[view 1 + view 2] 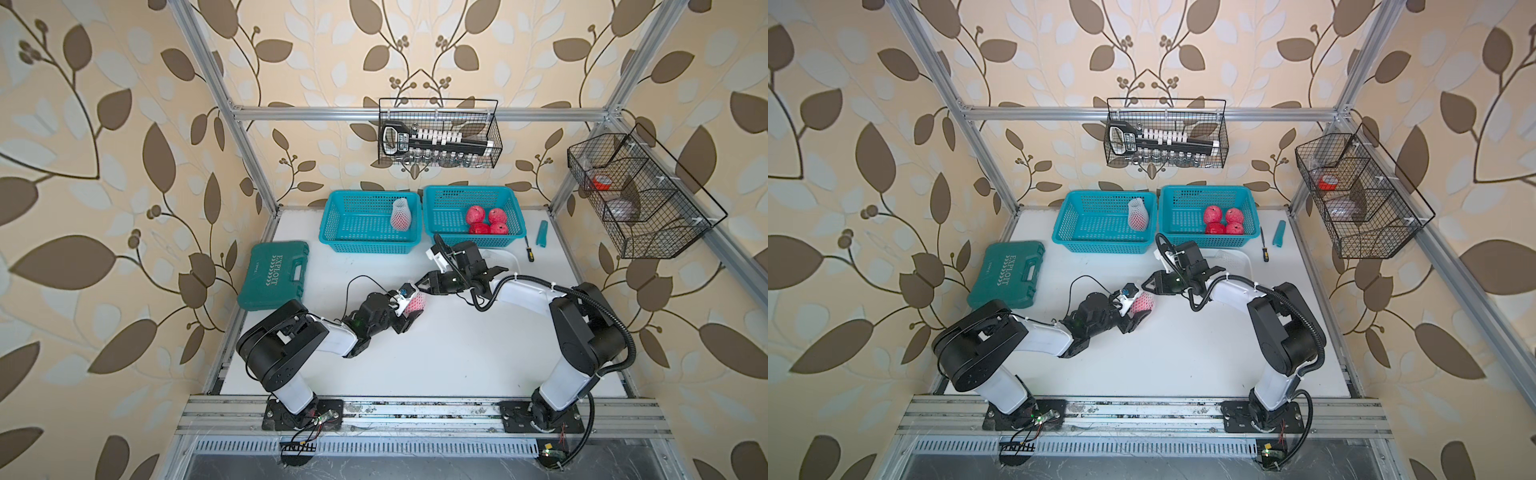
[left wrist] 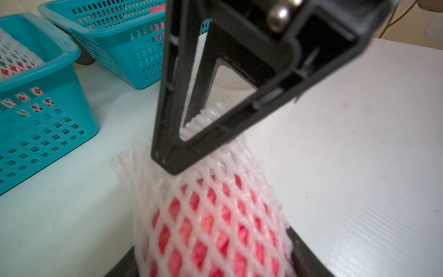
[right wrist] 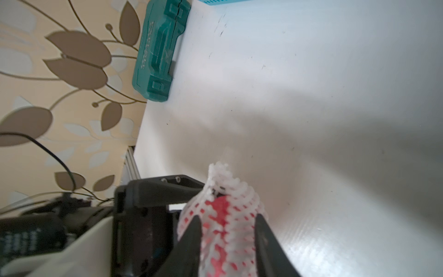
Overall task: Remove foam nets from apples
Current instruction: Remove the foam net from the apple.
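- Wrapped apple, nearest the left wrist lens, is over the middle of the white table.
- Left claw is opening around this apple in its foam net.
- Right claw is closing on the bunched free end of the net.
- One netted apple is seen in the left basket; four bare apples are seen in the right basket, both at the far edge of the table.
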{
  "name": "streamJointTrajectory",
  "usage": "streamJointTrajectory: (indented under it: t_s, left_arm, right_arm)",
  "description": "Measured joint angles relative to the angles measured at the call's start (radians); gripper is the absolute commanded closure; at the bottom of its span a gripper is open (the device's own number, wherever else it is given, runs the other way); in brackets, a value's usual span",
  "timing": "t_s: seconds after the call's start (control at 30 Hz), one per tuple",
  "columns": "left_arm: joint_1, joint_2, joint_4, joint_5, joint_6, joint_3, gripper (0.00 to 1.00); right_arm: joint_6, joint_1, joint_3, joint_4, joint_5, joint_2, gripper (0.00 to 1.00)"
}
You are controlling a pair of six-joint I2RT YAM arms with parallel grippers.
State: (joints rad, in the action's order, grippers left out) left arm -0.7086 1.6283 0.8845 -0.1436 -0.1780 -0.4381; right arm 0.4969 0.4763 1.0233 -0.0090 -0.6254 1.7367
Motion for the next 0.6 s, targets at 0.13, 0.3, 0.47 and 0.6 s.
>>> streamJointTrajectory:
  t_s: [0.13, 0.3, 0.47, 0.6]
  left_arm:
    - [0.000, 0.002, 0.000, 0.006, -0.011, 0.000, 0.01]
    - [0.000, 0.002, 0.002, 0.018, -0.002, 0.000, 0.01]
    - [0.000, 0.001, 0.080, 0.075, 0.025, 0.029, 0.01]
    - [-0.005, -0.013, 0.114, 0.126, 0.050, 0.068, 0.01]
  right_arm:
    - [0.002, 0.000, 0.001, 0.002, -0.013, 0.001, 0.85]
    - [-0.003, 0.001, 0.001, 0.002, -0.014, -0.002, 0.90]
    - [-0.039, 0.008, -0.002, 0.008, 0.006, -0.045, 0.94]
    - [-0.104, 0.047, -0.028, 0.034, 0.078, -0.143, 0.90]
